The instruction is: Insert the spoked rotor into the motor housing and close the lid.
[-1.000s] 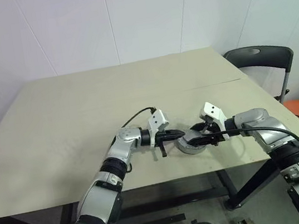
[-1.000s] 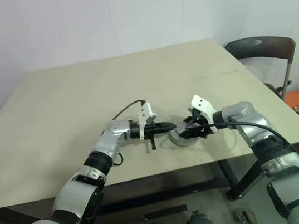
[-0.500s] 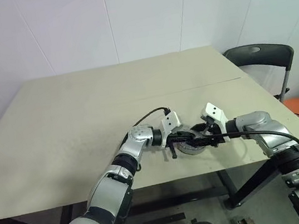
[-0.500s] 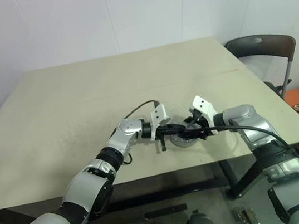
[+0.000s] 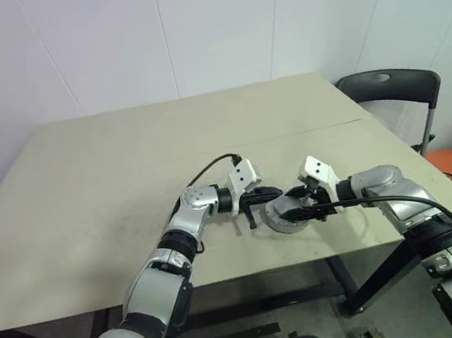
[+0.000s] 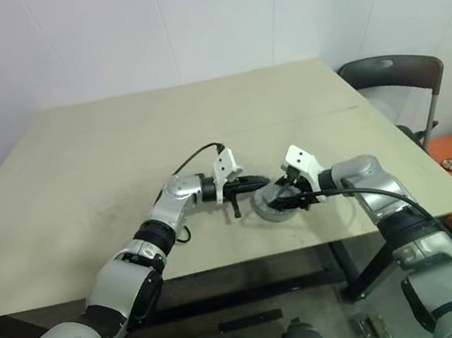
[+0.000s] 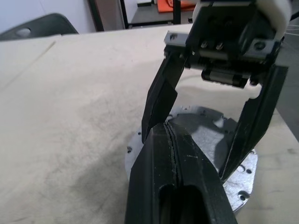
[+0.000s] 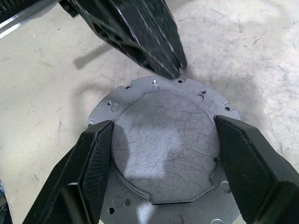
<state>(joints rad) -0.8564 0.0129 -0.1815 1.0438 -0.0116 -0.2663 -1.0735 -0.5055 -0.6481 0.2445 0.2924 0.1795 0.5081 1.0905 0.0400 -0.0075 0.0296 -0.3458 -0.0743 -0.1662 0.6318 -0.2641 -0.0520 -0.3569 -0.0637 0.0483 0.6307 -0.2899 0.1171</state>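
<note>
Low in the frame's centre, the right gripper (image 8: 161,154) straddles the lid (image 8: 163,140), seemingly steadying it; the left gripper (image 8: 175,67), fingers together, hovers at its rim.

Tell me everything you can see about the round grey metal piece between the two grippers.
The lid is a round, dull grey metal disc lying flat on the tan table, near its front edge. Its raised centre panel is scuffed with fine scratches, and the lower flange around it carries small holes and notches. The right gripper straddles it with one black finger on each side of the raised centre, seemingly at its edge. The left gripper, shut, points at the flange's rim; contact cannot be told. What lies under it is hidden.
</note>
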